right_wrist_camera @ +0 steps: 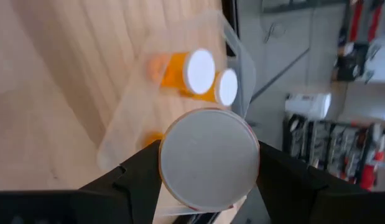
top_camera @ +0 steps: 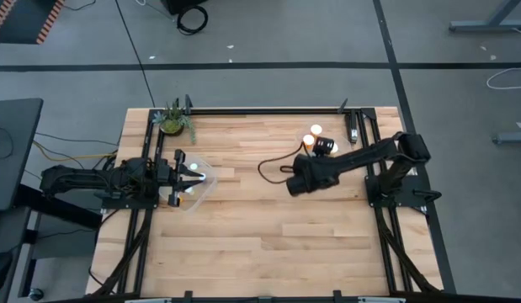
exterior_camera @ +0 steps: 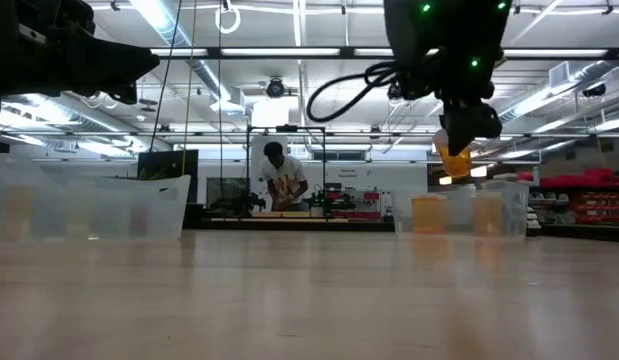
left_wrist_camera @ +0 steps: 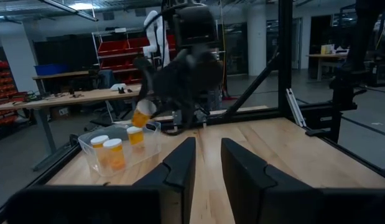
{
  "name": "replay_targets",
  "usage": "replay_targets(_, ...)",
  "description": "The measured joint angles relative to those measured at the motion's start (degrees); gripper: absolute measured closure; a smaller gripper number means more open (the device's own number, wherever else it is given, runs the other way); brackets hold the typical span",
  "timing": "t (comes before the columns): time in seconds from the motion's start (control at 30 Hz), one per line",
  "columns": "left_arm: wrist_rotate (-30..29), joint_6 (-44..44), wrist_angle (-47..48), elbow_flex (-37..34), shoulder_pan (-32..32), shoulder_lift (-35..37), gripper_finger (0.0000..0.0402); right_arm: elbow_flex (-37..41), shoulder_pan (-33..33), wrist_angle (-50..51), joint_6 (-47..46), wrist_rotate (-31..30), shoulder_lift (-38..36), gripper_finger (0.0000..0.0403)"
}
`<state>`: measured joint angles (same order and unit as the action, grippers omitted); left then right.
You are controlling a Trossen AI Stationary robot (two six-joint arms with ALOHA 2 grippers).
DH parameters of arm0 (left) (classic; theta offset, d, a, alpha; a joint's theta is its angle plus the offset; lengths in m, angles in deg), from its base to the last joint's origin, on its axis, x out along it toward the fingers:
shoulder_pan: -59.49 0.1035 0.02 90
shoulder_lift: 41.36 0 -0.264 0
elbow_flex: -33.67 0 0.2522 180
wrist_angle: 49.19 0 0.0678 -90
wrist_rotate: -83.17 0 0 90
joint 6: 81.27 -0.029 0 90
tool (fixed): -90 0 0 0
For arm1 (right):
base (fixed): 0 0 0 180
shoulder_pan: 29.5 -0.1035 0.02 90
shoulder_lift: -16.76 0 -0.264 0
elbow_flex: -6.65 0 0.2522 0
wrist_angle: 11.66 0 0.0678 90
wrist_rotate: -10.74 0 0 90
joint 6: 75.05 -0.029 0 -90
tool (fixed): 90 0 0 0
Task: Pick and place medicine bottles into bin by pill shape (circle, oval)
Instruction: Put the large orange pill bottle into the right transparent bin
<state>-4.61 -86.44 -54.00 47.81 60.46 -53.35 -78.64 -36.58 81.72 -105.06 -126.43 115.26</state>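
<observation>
Bare tabletop (top_camera: pixel 268 236) gives free passage between arms; bins (top_camera: pixel 197 187) and plant (top_camera: pixel 174 119) obstruct the edges.

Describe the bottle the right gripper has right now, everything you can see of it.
The held bottle is a small orange-amber cylinder, plastic by the look, with a round white cap that faces the right wrist camera. The right gripper clamps it by the sides, dark fingers on either side just under the cap. In the low view its amber body hangs below the fingers, tilted, well above the table and clear of the bin holding other bottles. No label or pills are visible.
</observation>
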Motion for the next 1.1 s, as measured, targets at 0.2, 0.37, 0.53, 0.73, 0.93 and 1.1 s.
replay_targets(0.2, 0.0, 0.0, 0.0, 0.0, 0.0, 0.0, 0.0321, 0.5, 6.1, -1.2, 3.1, 0.9, -0.8, 0.0164)
replay_targets(0.37, 0.0, 0.0, 0.0, 0.0, 0.0, 0.0, 0.0322, 6.0, 10.7, -9.6, 8.6, 3.5, -8.1, 0.0164)
replay_targets(0.53, 0.0, 0.0, 0.0, 0.0, 0.0, 0.0, 0.0317, 13.7, 14.8, -20.5, 14.0, 9.2, -19.2, 0.0164)
replay_targets(0.73, 0.0, 0.0, 0.0, 0.0, 0.0, 0.0, 0.0318, 20.9, 17.8, -31.7, 19.8, 18.2, -28.8, 0.0164)
replay_targets(0.93, 0.0, 0.0, 0.0, 0.0, 0.0, 0.0, 0.0323, 25.8, 23.8, -36.4, 21.3, 25.8, -30.6, 0.0164)
replay_targets(1.1, 0.0, 0.0, 0.0, 0.0, 0.0, 0.0, 0.0318, 26.4, 28.4, -39.2, 22.8, 29.7, -28.2, 0.0164)
